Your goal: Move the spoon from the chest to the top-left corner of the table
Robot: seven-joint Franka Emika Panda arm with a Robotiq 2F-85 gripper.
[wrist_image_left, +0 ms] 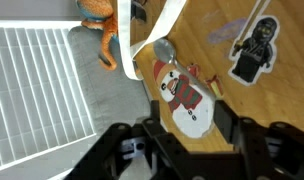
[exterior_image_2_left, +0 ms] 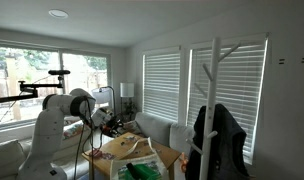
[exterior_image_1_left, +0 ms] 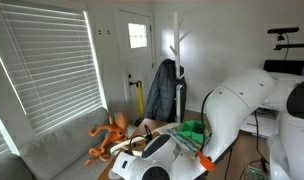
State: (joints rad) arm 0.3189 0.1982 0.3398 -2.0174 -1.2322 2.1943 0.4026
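No legible text, seemingly, anywhere

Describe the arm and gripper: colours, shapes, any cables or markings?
The arm has glossy white, rounded, bulbous shells in both exterior views, with a dark ring at one joint. The gripper is matte black and angular in the wrist view, with exposed linkage bars and pivot pins behind two black jaws. Dark cables hang along the arm; no markings are legible at this resolution.
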